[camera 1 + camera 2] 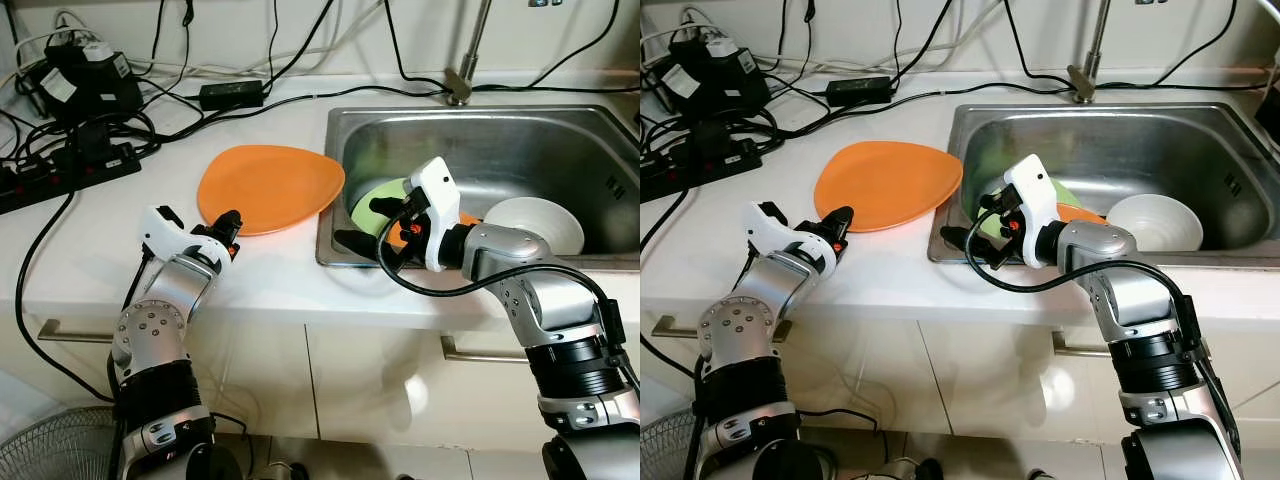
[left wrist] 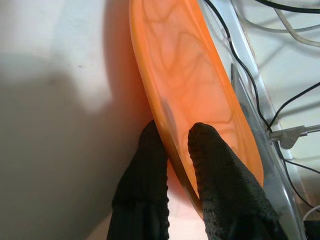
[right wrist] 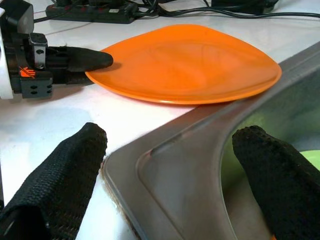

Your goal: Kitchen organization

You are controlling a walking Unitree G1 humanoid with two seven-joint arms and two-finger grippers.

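An orange plate (image 1: 270, 187) lies on the white counter just left of the sink (image 1: 500, 150). My left gripper (image 1: 232, 222) is at the plate's near left edge. In the left wrist view its gripper (image 2: 176, 137) is partly open around the plate's (image 2: 190, 75) rim, one finger above and one below. My right gripper (image 1: 365, 248) is open and straddles the sink's front left corner. One of its fingers (image 3: 65, 170) is over the counter and the other is inside the basin. In the sink lie a green bowl (image 1: 378, 195) and a white bowl (image 1: 535, 222).
A faucet (image 1: 460, 85) stands behind the sink. A black power strip (image 1: 60, 175), adapters (image 1: 90, 75) and tangled cables crowd the counter's back left. A fan (image 1: 50, 450) stands on the floor at lower left. Cabinet fronts with handles run below the counter.
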